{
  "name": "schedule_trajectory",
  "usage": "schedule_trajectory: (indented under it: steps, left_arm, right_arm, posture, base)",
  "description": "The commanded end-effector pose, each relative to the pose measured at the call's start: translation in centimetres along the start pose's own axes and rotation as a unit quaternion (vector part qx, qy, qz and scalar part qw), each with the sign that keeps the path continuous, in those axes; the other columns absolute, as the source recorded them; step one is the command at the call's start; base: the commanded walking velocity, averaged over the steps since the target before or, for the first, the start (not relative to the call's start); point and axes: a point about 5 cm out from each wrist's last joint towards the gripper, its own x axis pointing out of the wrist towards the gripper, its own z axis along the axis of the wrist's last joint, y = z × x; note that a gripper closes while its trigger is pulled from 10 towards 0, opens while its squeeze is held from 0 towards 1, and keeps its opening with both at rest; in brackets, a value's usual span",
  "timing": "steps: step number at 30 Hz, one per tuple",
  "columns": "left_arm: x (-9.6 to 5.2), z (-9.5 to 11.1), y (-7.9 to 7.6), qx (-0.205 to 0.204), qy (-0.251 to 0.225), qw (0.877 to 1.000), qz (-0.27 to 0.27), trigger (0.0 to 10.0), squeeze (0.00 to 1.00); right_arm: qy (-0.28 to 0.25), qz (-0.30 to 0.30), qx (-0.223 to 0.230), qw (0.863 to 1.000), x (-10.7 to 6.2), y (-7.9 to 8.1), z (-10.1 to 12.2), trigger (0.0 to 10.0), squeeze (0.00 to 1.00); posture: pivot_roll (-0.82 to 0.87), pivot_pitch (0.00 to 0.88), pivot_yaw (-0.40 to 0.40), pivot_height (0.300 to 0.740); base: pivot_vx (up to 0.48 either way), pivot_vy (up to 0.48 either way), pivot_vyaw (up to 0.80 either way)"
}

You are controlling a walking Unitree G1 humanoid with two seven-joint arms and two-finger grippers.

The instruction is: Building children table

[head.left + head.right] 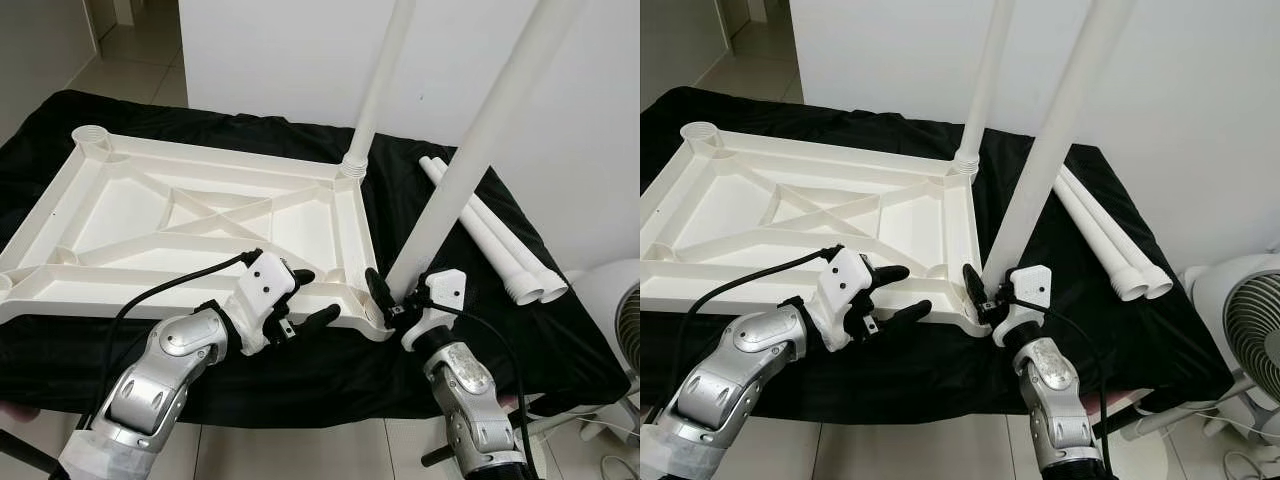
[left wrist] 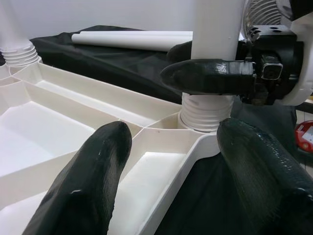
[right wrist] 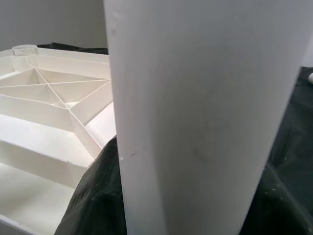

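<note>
The white table top (image 1: 150,245) lies upside down on a black cloth. One white leg (image 1: 380,90) stands in its far right corner socket. A second leg (image 1: 470,160) stands tilted at the near right corner, its threaded end (image 2: 205,110) in the socket. My right gripper (image 1: 392,300) is shut on this leg just above the threads; its finger (image 2: 210,76) presses the tube. My left gripper (image 1: 320,293) is open beside the near rim, just left of that corner, holding nothing. The held leg (image 3: 205,112) shows close in the right wrist view.
Two loose white legs (image 1: 490,235) lie side by side on the cloth at the right. A round socket (image 1: 92,135) stands open at the far left corner. A white fan (image 1: 1250,320) stands on the floor to the right. A white wall is behind.
</note>
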Motion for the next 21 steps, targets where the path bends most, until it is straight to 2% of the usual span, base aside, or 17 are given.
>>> schedule_trajectory:
  steps: [1,3,6,10,15,21]
  left_arm:
    - [0.2,0.22,-0.27,0.003,-0.005,1.0,-0.005,10.0,0.0]
    - [0.21,0.24,-0.32,0.003,-0.006,1.0,-0.005,10.0,0.0]
    - [0.25,0.23,-0.28,0.004,-0.006,1.0,-0.006,10.0,0.0]
    - [0.32,0.29,-0.28,0.004,-0.007,1.0,-0.009,10.0,0.0]
    - [0.49,0.28,-0.33,0.005,-0.008,1.0,-0.011,10.0,0.0]
    - [0.5,0.34,-0.31,0.005,-0.009,1.0,-0.009,10.0,0.0]
  right_arm:
    - [0.068,-0.016,0.006,0.998,-1.48,-0.67,-2.72,10.0,0.0]
    - [0.062,-0.011,0.017,0.998,-1.74,-0.61,-2.9,10.0,0.0]
    - [0.067,-0.012,0.0,0.998,-2.12,-0.73,-3.42,10.0,0.0]
    - [0.074,-0.013,0.015,0.997,-2.08,-0.76,-3.51,10.0,0.0]
    - [0.083,-0.022,-0.001,0.996,-1.66,-0.98,-3.42,10.0,0.0]
    - [0.082,-0.061,-0.008,0.995,-1.18,-1.13,-3.24,10.0,0.0]
  posture:
    - [0.12,0.078,-0.138,0.74]
    - [0.12,0.075,-0.138,0.74]
    - [0.12,0.07,-0.136,0.74]
    - [0.11,0.068,-0.134,0.74]
    - [0.11,0.064,-0.136,0.74]
    - [0.11,0.068,-0.143,0.74]
  base:
    - [0.0,0.0,0.0]
    - [0.0,0.0,0.0]
    - [0.0,0.0,0.0]
    - [0.0,0.0,0.0]
    - [0.0,0.0,0.0]
    - [0.0,0.0,0.0]
